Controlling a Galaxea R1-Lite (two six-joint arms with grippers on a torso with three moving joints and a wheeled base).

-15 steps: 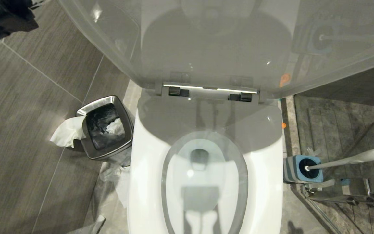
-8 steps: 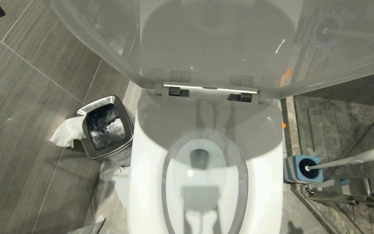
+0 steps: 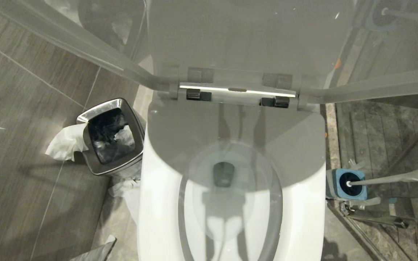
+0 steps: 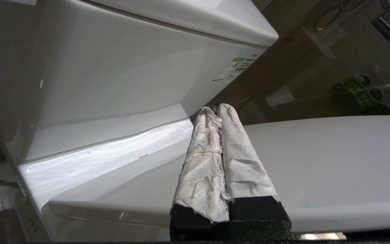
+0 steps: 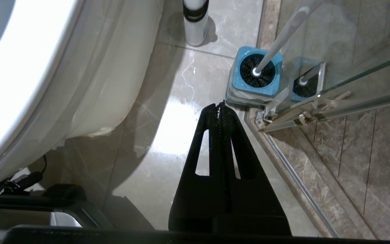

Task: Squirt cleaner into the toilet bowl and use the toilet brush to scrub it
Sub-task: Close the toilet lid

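lid up, both grippers closed and empty

nearest: toilet bowl (image 3: 227, 203) open below the head camera, seat down, dark drain visible in the water. lid (image 3: 245, 43) raised behind it on its hinges.

robot's right of the bowl: toilet brush (image 3: 394, 178) sits in its blue-and-grey holder (image 3: 347, 185) on the floor, handle leaning away from the toilet against the glass shower partition (image 5: 350, 51). right gripper (image 5: 219, 110) hangs above the floor tile just short of the holder, fingers pressed together, nothing between them. a white bottle with a black band (image 5: 195, 20) stands on the floor beyond, beside the bowl base; its top is out of view, cannot tell if this is the cleaner.

robot's left of the bowl: steel bin (image 3: 111, 136) with tissue hanging over its rim.

left gripper (image 4: 217, 113): paper-wrapped fingers closed flat against each other, holding nothing, beside the lid edge and the white tank (image 4: 113, 67).
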